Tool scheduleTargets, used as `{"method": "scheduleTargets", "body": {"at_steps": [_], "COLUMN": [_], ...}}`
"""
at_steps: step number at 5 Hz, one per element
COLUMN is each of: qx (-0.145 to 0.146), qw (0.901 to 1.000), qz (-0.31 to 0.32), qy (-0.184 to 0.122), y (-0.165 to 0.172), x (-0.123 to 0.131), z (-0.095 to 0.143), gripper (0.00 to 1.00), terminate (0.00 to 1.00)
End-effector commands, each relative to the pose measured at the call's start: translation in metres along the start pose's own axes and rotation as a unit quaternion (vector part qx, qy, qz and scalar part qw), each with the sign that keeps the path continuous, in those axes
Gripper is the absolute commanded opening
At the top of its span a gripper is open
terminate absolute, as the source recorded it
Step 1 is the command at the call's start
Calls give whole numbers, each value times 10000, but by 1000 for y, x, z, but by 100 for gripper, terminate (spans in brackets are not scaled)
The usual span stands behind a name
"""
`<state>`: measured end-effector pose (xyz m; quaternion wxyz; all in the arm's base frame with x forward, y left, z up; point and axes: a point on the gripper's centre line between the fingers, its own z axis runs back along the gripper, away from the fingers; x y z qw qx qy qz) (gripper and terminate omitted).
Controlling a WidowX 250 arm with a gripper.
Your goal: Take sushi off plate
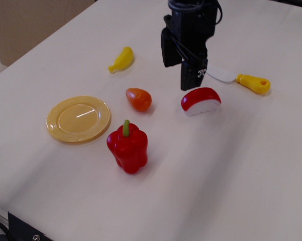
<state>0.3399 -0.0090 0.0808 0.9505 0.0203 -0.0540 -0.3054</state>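
The black gripper [181,65] hangs from the top edge of the view, pointing straight down, its two fingers spread apart and holding nothing. It hovers above and just behind the sushi [200,101], clear of it. The sushi lies on the table [231,165], red dome up over the white rice base, its long axis running left to right and tilted slightly up toward the right. It sits well apart from the yellow plate [79,119].

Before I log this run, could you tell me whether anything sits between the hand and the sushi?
Nothing visible does. The open hand hangs just above the sushi, which rests on the table, well away from the plate.
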Motion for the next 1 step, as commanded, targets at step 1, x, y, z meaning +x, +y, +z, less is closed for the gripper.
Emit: {"method": "scheduleTargets", "body": {"at_steps": [1], "qx": [172], "qw": [9995], "qz": [21], "qy": [-252], "y": [5], "x": [6], "z": [24], "gripper": [100], "terminate": [100]}}
